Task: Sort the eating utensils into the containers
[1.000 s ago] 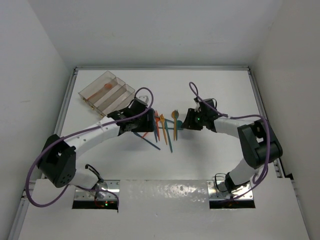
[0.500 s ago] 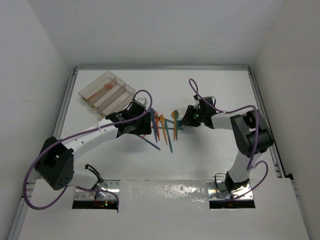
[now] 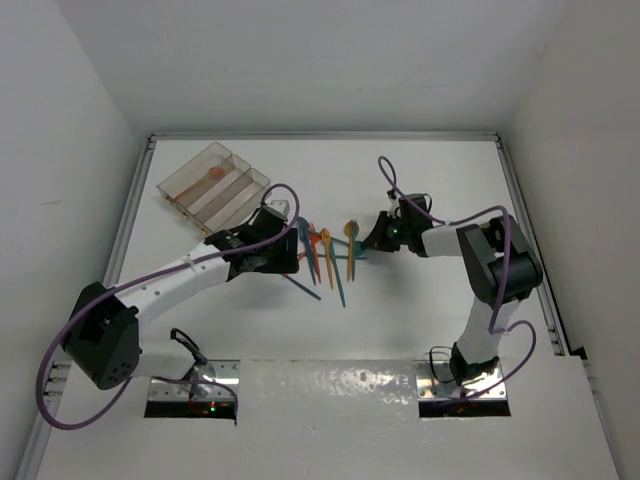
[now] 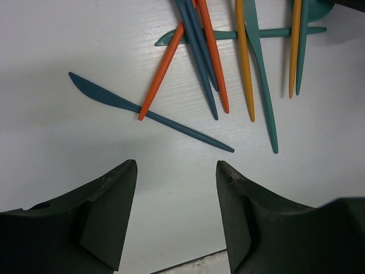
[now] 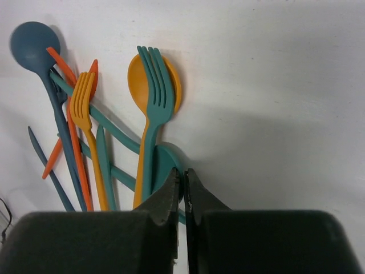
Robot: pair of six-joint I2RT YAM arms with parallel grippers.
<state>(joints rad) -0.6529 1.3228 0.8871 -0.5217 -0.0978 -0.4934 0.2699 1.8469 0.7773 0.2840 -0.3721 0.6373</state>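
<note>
Right fingers (image 5: pixel 175 191): together, tips down at the rim of the teal spoon (image 5: pixel 162 162) bowl. Can't tell if the rim is actually pinched between them. Just past the tips, a teal fork (image 5: pixel 155 97) lies over a yellow spoon (image 5: pixel 136 80). Next come a yellow fork (image 5: pixel 85 108) and a dark blue spoon (image 5: pixel 31 45) at the pile's far side. All are fanned and overlapping on the counter (image 3: pixel 430 180).

Left fingers (image 4: pixel 114 191): apart, nothing between them, over bare counter near the dark blue knife (image 4: pixel 149 113). An orange utensil (image 4: pixel 162 71) crosses that knife.

The tray (image 3: pixel 213 183) sits angled at the counter's far left, apart from the pile. One orange piece (image 3: pixel 215 172) lies in a compartment; type unclear.
</note>
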